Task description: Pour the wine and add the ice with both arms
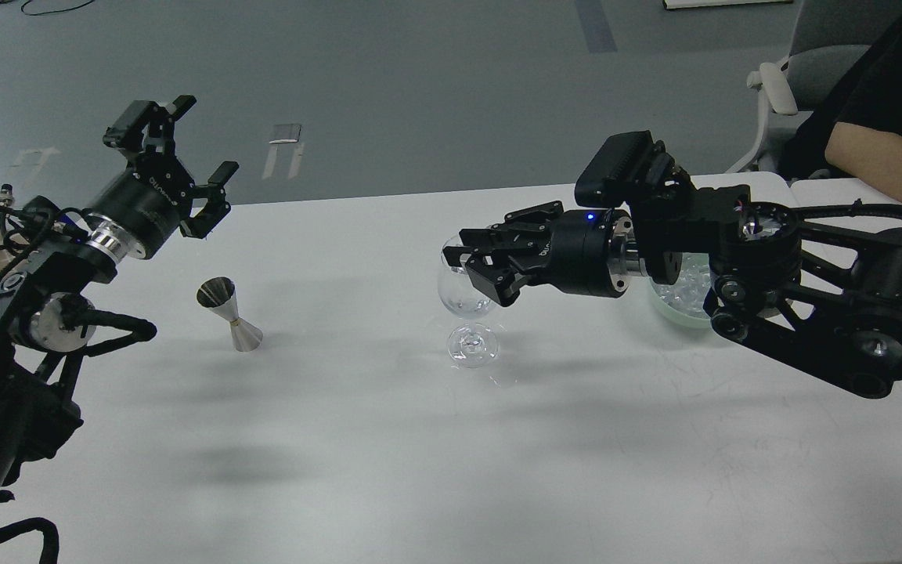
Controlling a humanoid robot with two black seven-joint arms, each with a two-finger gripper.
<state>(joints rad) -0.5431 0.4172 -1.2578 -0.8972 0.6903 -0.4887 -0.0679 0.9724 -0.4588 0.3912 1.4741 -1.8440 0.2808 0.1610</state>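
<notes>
Far left, the left gripper [185, 168] is held aloft, fingers spread and empty, above the jigger [229, 312]. At centre, the wine glass [469, 312] could be tipped if its rim is nudged by the right gripper [473, 262]; whether anything is pinched cannot be told. The ice [682, 291] sits in a bowl [674, 311] right, behind that wrist.

White table [388, 470], silver jigger [232, 315], clear wine glass [468, 317], seemingly pale green bowl [674, 309], black arms [811, 313].
</notes>
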